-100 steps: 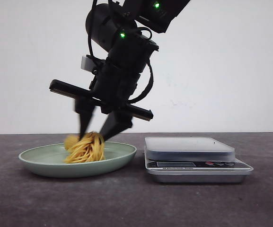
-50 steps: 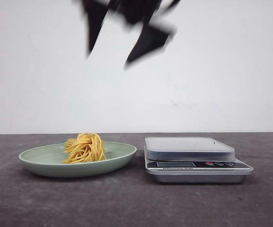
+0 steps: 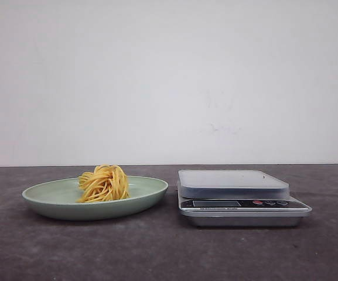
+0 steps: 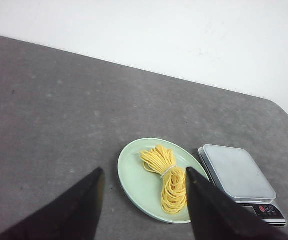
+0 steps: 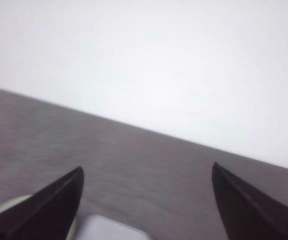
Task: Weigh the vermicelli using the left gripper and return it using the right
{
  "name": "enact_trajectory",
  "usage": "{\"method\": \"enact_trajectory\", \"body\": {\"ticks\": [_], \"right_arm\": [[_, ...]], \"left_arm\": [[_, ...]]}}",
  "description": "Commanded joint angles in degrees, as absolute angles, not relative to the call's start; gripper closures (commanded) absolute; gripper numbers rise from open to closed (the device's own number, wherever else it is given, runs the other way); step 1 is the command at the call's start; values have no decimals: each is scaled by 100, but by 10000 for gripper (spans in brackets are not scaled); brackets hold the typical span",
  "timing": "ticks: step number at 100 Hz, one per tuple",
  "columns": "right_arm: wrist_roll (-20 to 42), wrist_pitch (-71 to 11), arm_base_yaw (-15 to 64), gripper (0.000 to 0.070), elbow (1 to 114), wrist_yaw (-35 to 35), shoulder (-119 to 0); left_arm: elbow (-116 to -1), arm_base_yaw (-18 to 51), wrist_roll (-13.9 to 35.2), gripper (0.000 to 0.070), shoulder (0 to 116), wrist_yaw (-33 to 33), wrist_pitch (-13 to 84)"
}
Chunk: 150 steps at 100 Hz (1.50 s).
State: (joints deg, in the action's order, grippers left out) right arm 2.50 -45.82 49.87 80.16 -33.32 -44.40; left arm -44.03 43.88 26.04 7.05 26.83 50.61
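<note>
Vermicelli (image 3: 103, 183) sits on green plate (image 3: 51, 196), lower left of front view, scale (image 3: 239, 196) beside – no arms there; wrist views show left end effector (image 4: 144, 210) and right end effector (image 5: 146, 205) spread, empty.

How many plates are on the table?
1. The plate sits left of the scale in the front view, with the vermicelli in it. No other plate shows in any view.
</note>
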Motion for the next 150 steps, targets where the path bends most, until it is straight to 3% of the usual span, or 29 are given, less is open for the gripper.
{"method": "enact_trajectory", "body": {"ticks": [1,23,38,62,80,93,98,101,106,108,150], "right_arm": [[165,-5004,5096,179,8093,-3564,-4130],[770,-6700,5113,221,7717,-4305,-2788],[1341,-6855,5107,220,6810,-4305,-1776],[1603,-5408,4866,220,4947,-3074,-617],[1774,-3972,4659,220,3907,-2053,-652],[1809,-3164,4670,224,3518,-1804,-801],[1806,-3065,4670,273,3492,-1809,-893],[1800,-3026,4670,349,3492,-1806,-952],[1789,-2980,4670,585,3492,-1800,-1024],[1776,-2971,4672,700,3492,-1800,-1044],[1756,-2961,4674,693,3494,-1802,-1085]], "left_arm": [[-4456,4416,2480,390,705,2696,4954],[-4456,4416,2462,390,705,2698,4952],[-4456,4416,2440,390,705,2698,4950],[-4434,4416,2425,390,705,2698,4941],[-4235,4416,2399,390,705,2698,4646],[-4066,4416,2327,392,716,2698,4375],[-4053,4416,2316,410,735,2703,4370],[-4053,4416,2287,470,746,2703,4370],[-4053,4416,2147,700,749,2703,4370],[-4053,4416,2108,699,749,2705,4366],[-4056,4416,2056,700,749,2700,4379]]}}
